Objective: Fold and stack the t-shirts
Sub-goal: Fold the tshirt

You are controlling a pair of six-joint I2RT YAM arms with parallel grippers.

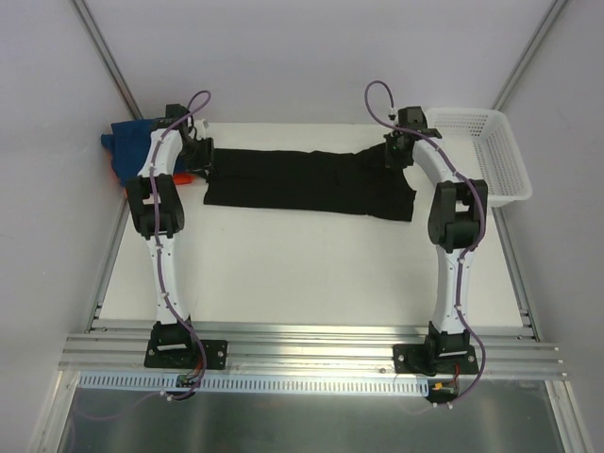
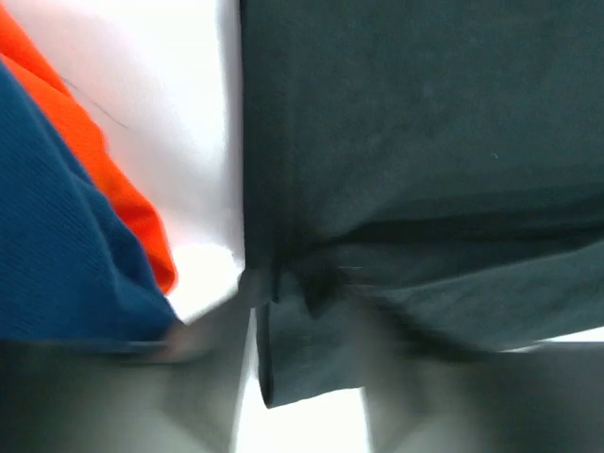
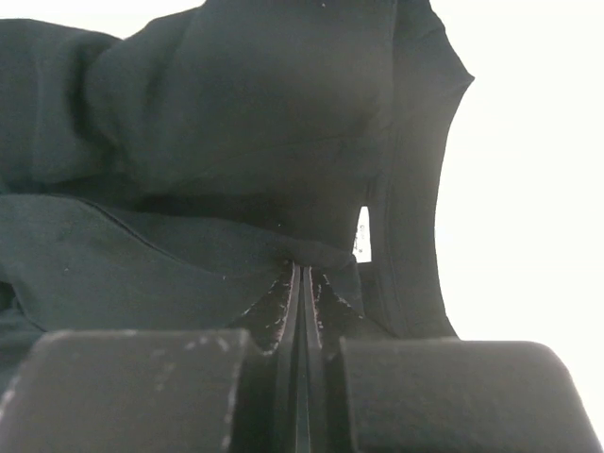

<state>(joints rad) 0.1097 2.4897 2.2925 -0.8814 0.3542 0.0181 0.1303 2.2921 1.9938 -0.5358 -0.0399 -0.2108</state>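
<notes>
The black t-shirt [image 1: 302, 184] lies as a long folded strip across the far side of the table. My left gripper [image 1: 200, 156] is at its left end. In the left wrist view its blurred fingers stand a little apart, and a corner of the black t-shirt [image 2: 425, 142] lies between them at the left gripper [image 2: 307, 311]. My right gripper [image 1: 394, 151] is at the bunched right end. There the right gripper [image 3: 304, 269] is shut on a pinch of the black t-shirt [image 3: 236, 123], beside its white tag [image 3: 362, 236]. The blue t-shirt [image 1: 127, 142] and orange t-shirt [image 1: 182, 177] lie piled at the far left.
A white mesh basket [image 1: 491, 156] stands at the far right corner. The blue t-shirt [image 2: 57, 245] and orange t-shirt [image 2: 104, 160] lie close to the left of my left gripper. Metal rails run along the table's sides and its near edge.
</notes>
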